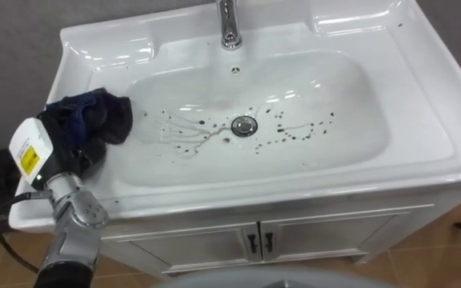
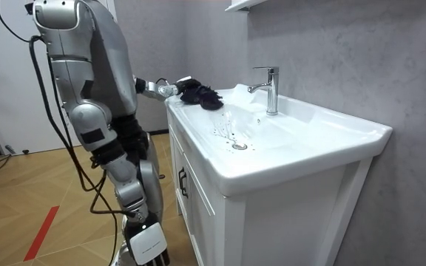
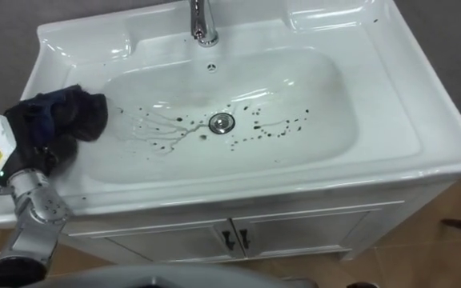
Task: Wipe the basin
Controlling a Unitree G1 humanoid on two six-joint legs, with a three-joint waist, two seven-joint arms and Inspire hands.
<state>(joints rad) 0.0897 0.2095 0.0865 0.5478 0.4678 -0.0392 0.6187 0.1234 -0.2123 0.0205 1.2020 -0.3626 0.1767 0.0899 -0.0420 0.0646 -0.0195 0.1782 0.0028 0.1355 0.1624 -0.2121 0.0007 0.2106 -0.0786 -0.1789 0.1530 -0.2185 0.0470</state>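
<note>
The dark cloth (image 1: 106, 116), bunched in the curled fingers of the left hand (image 1: 66, 152) at the left rim of the white basin (image 1: 422, 120), looks soft, light and limp, so it is probably best gripped as a gathered wad under the palm for rubbing the dark specks (image 1: 294, 132) off the slick, hard bowl.

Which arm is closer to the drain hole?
Left. The left hand grips the cloth on the basin's left rim, left of the drain; the right arm hangs at its side, off the basin.
</note>
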